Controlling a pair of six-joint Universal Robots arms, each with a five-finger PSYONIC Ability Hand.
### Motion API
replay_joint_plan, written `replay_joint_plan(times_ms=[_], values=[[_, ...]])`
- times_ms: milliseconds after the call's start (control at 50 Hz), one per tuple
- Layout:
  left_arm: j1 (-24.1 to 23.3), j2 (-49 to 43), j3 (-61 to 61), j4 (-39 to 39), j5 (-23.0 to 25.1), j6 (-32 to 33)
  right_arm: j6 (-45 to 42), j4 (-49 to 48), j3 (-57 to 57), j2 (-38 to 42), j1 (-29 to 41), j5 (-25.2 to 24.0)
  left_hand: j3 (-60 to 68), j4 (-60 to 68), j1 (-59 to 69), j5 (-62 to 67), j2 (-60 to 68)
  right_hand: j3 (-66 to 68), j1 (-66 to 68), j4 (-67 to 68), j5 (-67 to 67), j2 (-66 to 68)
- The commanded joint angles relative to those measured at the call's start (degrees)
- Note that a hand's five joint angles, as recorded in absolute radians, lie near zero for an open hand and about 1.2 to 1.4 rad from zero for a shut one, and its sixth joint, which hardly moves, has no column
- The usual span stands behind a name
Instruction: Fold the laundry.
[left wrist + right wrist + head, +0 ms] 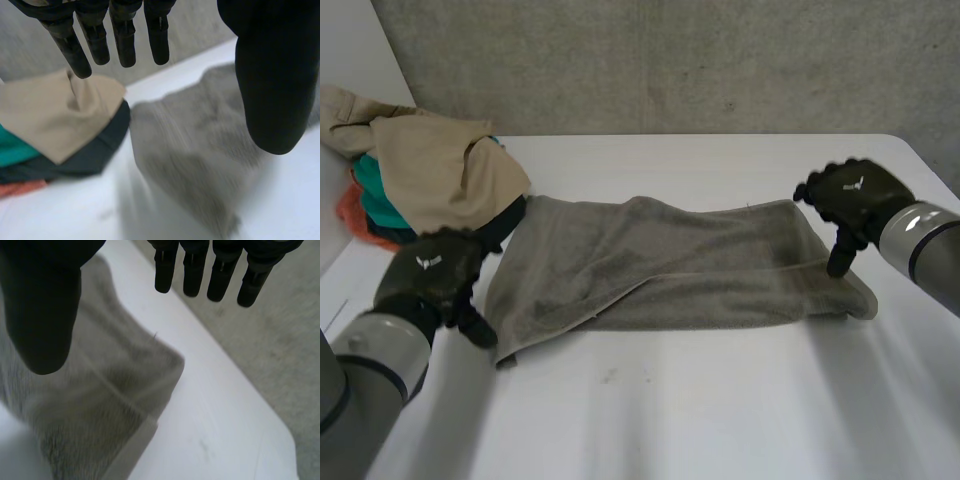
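Grey towelling is spread across the middle of the white table (720,420): the towel (670,265) is seen lying doubled lengthwise, its upper layer set askew so that a strip of the lower layer is exposed along the near edge. The left hand (432,275) is held at the towel's left end, by the near corner, with fingers (125,35) straight, thumb spread away and nothing gripped. The right hand (850,195) is poised at the right end, likewise spread wide and empty. If the ends were taken from here, only the upper layer might be caught and the existing fold pulled apart. The askew edges could also be carried into the next fold, giving a crooked bundle. The left end lies against the pile of clothes (430,165), so the beige garment (55,120) could be snagged along with it. Whether the right hand's thumb actually touches the cloth cannot be told. The towel's near left corner is partly masked by the left hand, and the pile's lower items are largely covered by the beige garment.
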Motion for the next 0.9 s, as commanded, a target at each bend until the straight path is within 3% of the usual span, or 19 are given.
replay_joint_plan(times_ms=[20, 320, 520, 580, 620, 640, 760, 900], values=[[-0.5, -4.5, -3.5, 1.1, -0.1, 1.3, -6.8, -0.4, -2.5, 8.6, -1.8, -0.6, -0.1, 0.2, -8.8, -0.9, -7.9, 8.0, 4.9, 8.2, 7.6, 8.2], [-0.4, -14.5, -2.3, 12.2, -1.4, 1.5, -7.3, -9.0, -6.0, 17.9, -4.0, -0.7, 10.5, 10.8, 1.8, 9.7, 2.7, 10.2, 7.1, 10.4, 9.8, 10.4], [-0.1, -17.0, 0.7, 14.8, -3.7, 1.5, -7.1, -9.0, -8.1, 21.4, -4.0, -0.8, 47.7, 48.0, 39.0, 46.9, 39.8, 13.6, 10.4, 13.7, 13.1, 13.7], [0.0, -16.9, 0.9, 15.9, -3.9, 1.6, -6.9, -9.0, -8.5, 21.9, -3.8, -0.8, 59.6, 59.9, 50.9, 58.8, 51.8, 32.3, 29.2, 32.5, 31.9, 32.5], [0.1, -16.7, 1.1, 16.0, -4.0, 1.6, -6.0, -8.9, -8.6, 21.4, -3.8, -0.8, 65.0, 65.3, 56.3, 64.2, 57.2, 59.5, 56.4, 59.7, 59.0, 59.7], [0.0, -16.5, 1.5, 16.0, -4.0, 1.6, -5.6, -8.8, -8.6, 21.2, -3.9, -0.8, 67.8, 68.1, 59.1, 67.0, 60.0, 62.4, 59.3, 62.6, 62.0, 62.6], [0.4, -13.7, 3.7, 15.8, -4.0, 2.7, -3.2, -5.7, -8.0, 15.8, -5.5, -0.5, 67.9, 68.2, 59.1, 67.0, 60.0, 62.4, 59.3, 62.6, 62.0, 62.6], [1.4, -6.2, 6.2, 14.2, -3.1, 8.7, -4.8, 2.2, -6.6, 5.7, -9.2, -0.7, 67.9, 68.2, 59.1, 67.0, 60.0, 62.4, 59.3, 62.6, 62.0, 62.6]])
